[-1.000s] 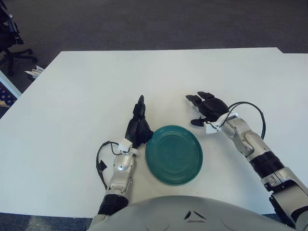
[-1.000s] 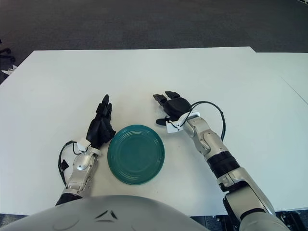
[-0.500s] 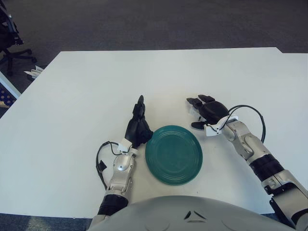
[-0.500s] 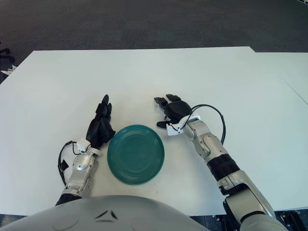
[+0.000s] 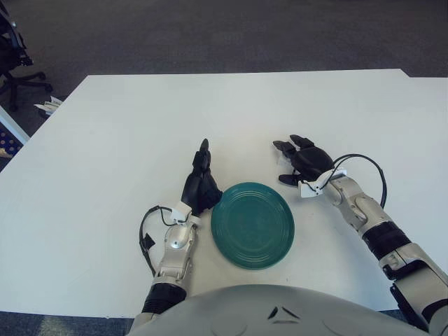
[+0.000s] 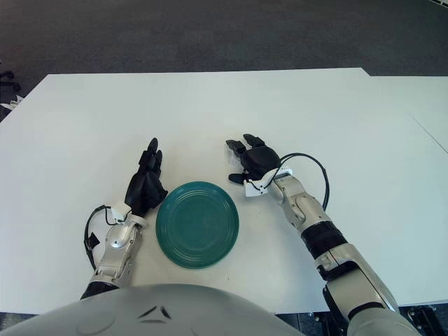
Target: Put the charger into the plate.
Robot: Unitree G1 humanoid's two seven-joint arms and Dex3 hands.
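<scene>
Plainly, the teal plate (image 5: 252, 225) lies empty low in the middle of the white counter (image 5: 140, 126), round and shallow with fine rings inside. The charger cannot be picked out with certainty. A small white piece (image 5: 308, 187) shows under the right hand (image 5: 304, 162), just up and right of the plate's rim, but whether it is the charger or part of the hand cannot be told. That black hand is arched palm-down near the counter, and whether it is closed on anything cannot be told. A black cable (image 5: 378, 171) loops beside its wrist.

The left hand (image 5: 199, 183) is just beside the plate's left rim, fingers straight, pointing up the frame and holding nothing.

Both eye views show part of an office chair (image 5: 17, 63) at upper left. Both eye views show a second counter (image 6: 427, 105) along the right edge.
</scene>
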